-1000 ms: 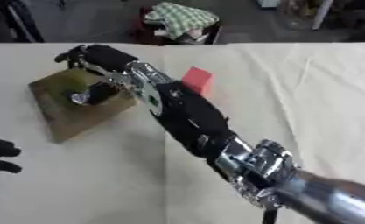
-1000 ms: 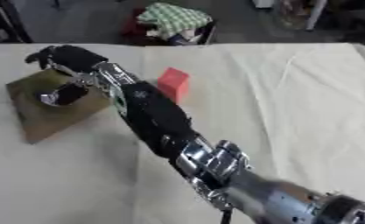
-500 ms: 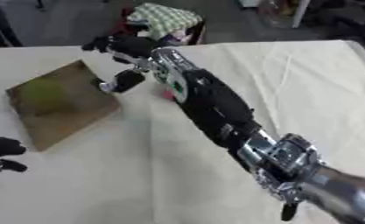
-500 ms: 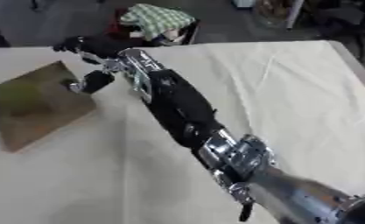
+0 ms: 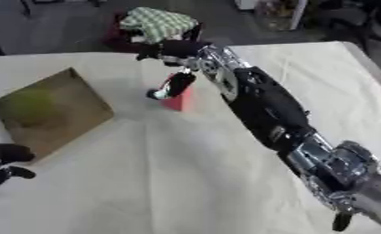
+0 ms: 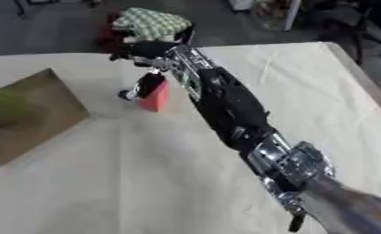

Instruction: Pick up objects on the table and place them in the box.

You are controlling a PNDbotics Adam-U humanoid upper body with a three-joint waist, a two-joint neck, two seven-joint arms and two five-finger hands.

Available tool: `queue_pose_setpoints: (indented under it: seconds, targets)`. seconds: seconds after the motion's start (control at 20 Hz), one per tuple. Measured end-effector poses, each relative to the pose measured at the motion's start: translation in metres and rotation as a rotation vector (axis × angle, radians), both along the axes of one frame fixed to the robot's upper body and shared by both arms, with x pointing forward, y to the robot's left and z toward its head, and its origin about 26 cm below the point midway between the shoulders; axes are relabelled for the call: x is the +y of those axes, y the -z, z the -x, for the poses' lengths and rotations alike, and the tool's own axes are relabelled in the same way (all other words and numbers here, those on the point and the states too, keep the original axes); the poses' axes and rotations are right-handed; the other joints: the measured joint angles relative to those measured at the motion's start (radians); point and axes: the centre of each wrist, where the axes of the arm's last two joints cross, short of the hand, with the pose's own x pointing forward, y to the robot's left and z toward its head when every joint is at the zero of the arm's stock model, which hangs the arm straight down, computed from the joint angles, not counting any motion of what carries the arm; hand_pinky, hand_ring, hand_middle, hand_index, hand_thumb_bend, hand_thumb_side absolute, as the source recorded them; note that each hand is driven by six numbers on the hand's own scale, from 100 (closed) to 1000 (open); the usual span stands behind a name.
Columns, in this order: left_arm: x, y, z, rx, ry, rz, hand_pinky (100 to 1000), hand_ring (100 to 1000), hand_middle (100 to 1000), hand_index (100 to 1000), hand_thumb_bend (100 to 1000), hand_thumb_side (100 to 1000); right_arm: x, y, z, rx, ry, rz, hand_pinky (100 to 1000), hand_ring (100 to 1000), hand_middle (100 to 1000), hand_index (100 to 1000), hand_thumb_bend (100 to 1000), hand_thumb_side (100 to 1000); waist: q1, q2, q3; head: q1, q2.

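Red block (image 6: 156,97) stands upright on the cream surface (image 5: 225,183), roughly a cube, just right of the brown box (image 5: 53,109). We see the right hand (image 5: 176,59) over it, thumb down its near face, fingers spread. Green object (image 5: 29,103) lies in the box. Left hand (image 5: 5,160) curled, lower left.

Both eyes look steeply down from the robot's head onto the cloth-covered table (image 5: 185,183), facing away from the body toward the dark floor beyond the far edge. The left eye view shows more beyond the box (image 5: 53,109) on its left; the right eye view crops it. Both share the box, table and right arm (image 6: 225,105) reaching close under the lens.
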Motion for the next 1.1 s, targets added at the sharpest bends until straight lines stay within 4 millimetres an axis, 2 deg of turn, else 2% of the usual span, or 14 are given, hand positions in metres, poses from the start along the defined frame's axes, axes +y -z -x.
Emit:
queue_pose_setpoints:
  seconds: [0.4,0.65,0.85,1.05,1.1]
  targets:
    - [0.002,0.002,0.001,0.003,-0.009,-0.002,539,664,603,628,100,766,-0.014,0.012,-0.002,0.037,0.073,0.046,846,942,981,989,379,582,0.000,-0.003,-0.005,0.006,0.000]
    - [0.002,0.002,0.000,0.003,-0.012,-0.002,539,665,604,628,100,766,-0.033,0.035,-0.003,0.097,0.187,0.066,819,912,943,984,370,572,0.004,-0.004,-0.006,0.006,0.000]
    - [0.003,0.002,0.000,0.003,-0.012,-0.002,539,665,604,628,100,766,-0.037,0.041,-0.006,0.082,0.238,0.069,763,797,768,951,337,534,0.005,-0.006,-0.006,0.006,0.000]
    - [0.003,0.002,0.000,0.004,-0.012,-0.002,540,666,604,628,100,766,-0.040,0.043,-0.006,0.042,0.249,0.058,747,750,691,919,305,501,0.005,-0.006,-0.006,0.006,0.000]
    - [0.003,0.002,0.000,0.004,-0.012,-0.002,539,666,604,628,100,764,-0.040,0.043,-0.006,0.032,0.246,0.054,742,736,668,909,270,580,0.005,-0.006,-0.006,0.006,0.000]
